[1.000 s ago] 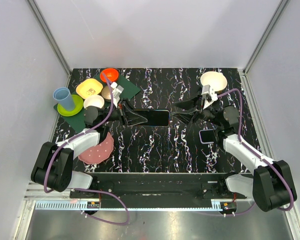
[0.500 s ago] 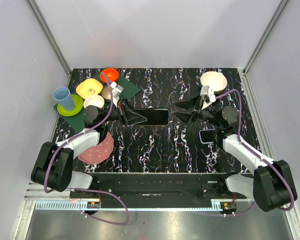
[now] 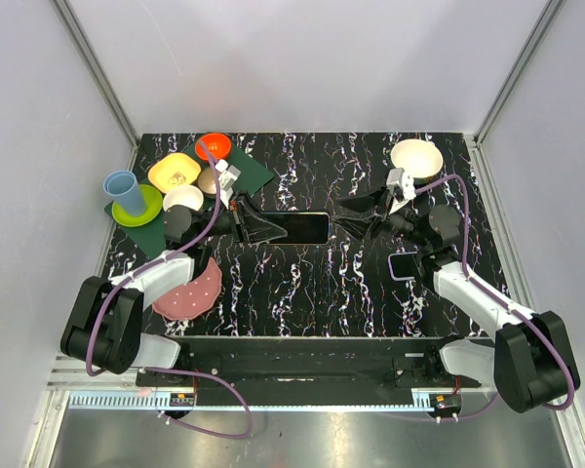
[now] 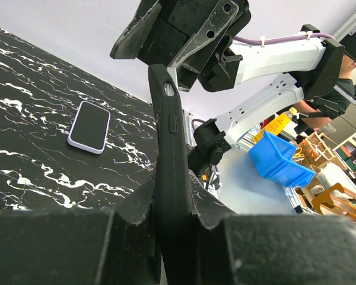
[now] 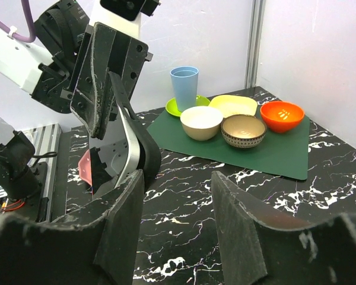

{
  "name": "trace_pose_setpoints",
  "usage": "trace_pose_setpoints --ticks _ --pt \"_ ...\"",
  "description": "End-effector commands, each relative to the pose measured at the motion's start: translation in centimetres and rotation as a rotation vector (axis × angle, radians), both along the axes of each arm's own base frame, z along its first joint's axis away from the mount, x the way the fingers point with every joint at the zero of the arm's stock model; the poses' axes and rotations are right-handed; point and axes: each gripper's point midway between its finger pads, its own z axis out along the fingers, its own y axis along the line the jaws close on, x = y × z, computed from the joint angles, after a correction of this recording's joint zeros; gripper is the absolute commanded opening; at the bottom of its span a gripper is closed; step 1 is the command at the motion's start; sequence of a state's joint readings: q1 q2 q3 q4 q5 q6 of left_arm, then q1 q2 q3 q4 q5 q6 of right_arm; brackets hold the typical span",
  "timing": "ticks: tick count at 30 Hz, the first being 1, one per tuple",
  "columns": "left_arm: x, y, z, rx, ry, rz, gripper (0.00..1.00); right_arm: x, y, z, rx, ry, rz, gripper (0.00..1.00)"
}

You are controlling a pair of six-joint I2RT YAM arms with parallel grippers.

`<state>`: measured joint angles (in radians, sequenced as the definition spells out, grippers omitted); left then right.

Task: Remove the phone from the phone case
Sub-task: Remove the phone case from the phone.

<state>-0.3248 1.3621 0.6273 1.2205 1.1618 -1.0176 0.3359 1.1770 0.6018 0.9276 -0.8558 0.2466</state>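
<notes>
Fingers of the left gripper are clamped on the left end of a black phone case. The case is held on its long edge above the middle of the table. In the left wrist view its side buttons are seen running up the narrow edge. The left arm is stretched high from the near edge toward the middle, with the wrist turned to the right.

The right gripper is spread apart, with nothing caught between its fingers. It is pointed left at the free end of the case and is just beside it; contact cannot be made out. The right arm is bent near the right edge and folded back toward the middle. From the right wrist view a pale glossy face is seen inside the black rim, but what it is cannot be told.

A pink plate is laid near the left edge, beside the left forearm. A phone with a dark screen and pale rim is laid flat just beside the right forearm, well apart from the case.

Toward the far left corner, a white bowl, a patterned bowl and an orange bowl are set on a dark green mat. A yellow dish is placed just behind the white bowl, and a blue cup is stood upright on a green plate. A pale bowl is set near the far right corner.
</notes>
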Motion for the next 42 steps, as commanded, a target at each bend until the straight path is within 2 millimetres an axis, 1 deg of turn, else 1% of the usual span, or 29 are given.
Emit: trace_pose_setpoints --ticks 1,17,23,27,31,34,35,37,38,41,42 --pt "-3.0 0.4 4.7 -0.125 -0.372 -0.029 0.00 1.3 0.1 -0.5 -0.022 0.008 -0.048 0.54" --pt "-3.4 0.4 4.8 -0.129 -0.380 -0.041 0.00 2.2 -0.2 -1.0 -0.040 0.012 -0.091 0.54" --pt "-3.8 0.4 4.8 -0.132 -0.388 -0.055 0.00 3.1 -0.3 -1.6 -0.050 0.032 -0.120 0.54" --pt "-4.2 0.3 4.8 -0.133 -0.393 -0.067 0.00 4.2 -0.4 -2.4 -0.072 0.066 -0.158 0.54" --pt "-4.4 0.3 4.9 -0.134 -0.401 -0.072 0.00 4.4 -0.3 -2.7 -0.078 0.082 -0.161 0.53" --pt "-4.4 0.3 4.8 -0.134 -0.402 -0.070 0.00 3.8 0.0 -2.4 -0.077 0.075 -0.130 0.55" --pt "-4.2 0.3 5.0 -0.142 -0.403 -0.057 0.00 2.9 0.3 -2.3 -0.084 0.065 -0.081 0.56" --pt "-3.8 0.5 5.2 -0.148 -0.396 -0.040 0.00 1.2 0.7 -1.9 -0.085 0.053 0.001 0.60" --pt "-3.5 0.6 5.3 -0.152 -0.392 -0.025 0.00 -0.4 1.1 -1.8 -0.095 0.042 0.087 0.61" --pt "-2.9 1.1 5.4 -0.154 -0.387 0.004 0.00 -2.3 1.4 -1.5 -0.088 0.045 0.186 0.65" --pt "-2.8 1.1 5.4 -0.155 -0.386 0.009 0.00 -2.5 1.4 -1.4 -0.087 0.052 0.195 0.66"
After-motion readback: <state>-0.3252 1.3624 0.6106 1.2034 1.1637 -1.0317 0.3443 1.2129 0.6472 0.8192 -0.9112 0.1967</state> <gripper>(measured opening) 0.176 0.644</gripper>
